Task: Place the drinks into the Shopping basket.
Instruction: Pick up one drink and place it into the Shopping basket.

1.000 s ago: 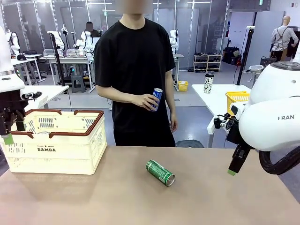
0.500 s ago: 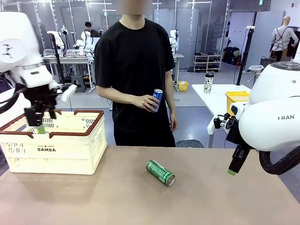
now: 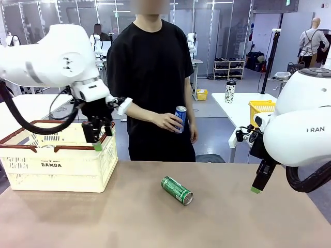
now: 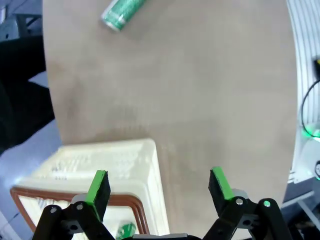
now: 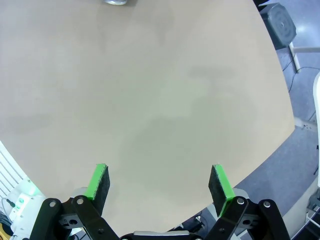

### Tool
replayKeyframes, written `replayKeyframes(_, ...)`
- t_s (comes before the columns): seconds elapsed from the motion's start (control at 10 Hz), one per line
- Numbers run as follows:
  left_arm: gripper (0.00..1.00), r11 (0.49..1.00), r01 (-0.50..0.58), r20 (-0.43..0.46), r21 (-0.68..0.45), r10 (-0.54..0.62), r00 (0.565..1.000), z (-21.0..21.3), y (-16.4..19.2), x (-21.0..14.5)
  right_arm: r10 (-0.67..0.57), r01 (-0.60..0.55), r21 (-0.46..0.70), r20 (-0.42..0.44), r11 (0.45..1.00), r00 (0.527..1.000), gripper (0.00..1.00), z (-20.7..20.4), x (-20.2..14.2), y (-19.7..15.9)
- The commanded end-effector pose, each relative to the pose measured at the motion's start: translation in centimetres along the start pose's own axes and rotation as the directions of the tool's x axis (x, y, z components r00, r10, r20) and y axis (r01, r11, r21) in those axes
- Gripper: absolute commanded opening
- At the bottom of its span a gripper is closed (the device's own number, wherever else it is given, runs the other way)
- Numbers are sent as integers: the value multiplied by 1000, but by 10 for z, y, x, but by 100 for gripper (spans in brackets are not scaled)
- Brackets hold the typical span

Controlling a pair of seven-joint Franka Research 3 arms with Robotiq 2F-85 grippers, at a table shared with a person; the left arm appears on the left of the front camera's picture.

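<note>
A green can [image 3: 177,190] lies on its side in the middle of the table, and it is also at the top of the left wrist view [image 4: 122,10]. The person across the table holds a blue can [image 3: 180,118] in one hand at waist height. The cream Shopping basket [image 3: 57,164] with a dark red rim stands at the table's left. My left gripper [image 3: 99,140] hangs open over the basket's right rim [image 4: 142,220], with nothing between its fingers. My right gripper [image 3: 257,186] hangs open and empty above the table's right side [image 5: 159,185].
A small green thing [image 4: 125,231] shows inside the basket, mostly hidden. The can's metal end [image 5: 116,1] peeks in at the top of the right wrist view. Bare tabletop [image 3: 217,222] lies between the green can and my right gripper. A yellow basket [image 3: 261,109] and a spotted tumbler [image 3: 229,91] stand on a farther table.
My left arm has swung from the far left across the basket to its right rim. The person's hand with the blue can has dropped a little to the right. The right arm is still.
</note>
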State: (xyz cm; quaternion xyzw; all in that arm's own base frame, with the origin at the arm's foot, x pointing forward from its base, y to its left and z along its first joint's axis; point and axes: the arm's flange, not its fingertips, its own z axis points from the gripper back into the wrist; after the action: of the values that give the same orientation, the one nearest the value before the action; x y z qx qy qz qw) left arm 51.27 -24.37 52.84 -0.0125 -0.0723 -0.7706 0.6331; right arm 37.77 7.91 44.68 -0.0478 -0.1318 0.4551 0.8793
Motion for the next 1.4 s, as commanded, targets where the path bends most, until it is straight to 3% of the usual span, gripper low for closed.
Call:
replayKeyframes(0.0,100,998,60,28,-24,-59,998,-20,17,20,-2,2,0,0,1000,1000,100,0,0,0)
replayKeyframes(0.3,100,989,132,34,-73,-130,991,-69,26,60,-2,2,0,0,1000,1000,100,0,0,0)
replayKeyframes(0.5,100,987,146,45,-69,-144,989,-81,28,67,-2,2,0,0,1000,1000,100,0,0,0)
replayKeyframes(0.7,100,989,143,55,-37,-141,989,-64,18,58,-2,2,0,0,1000,1000,100,0,0,0)
replayKeyframes(1.3,100,990,72,101,118,-84,991,-1,-48,-23,-2,2,0,0,1000,1000,100,0,0,0)
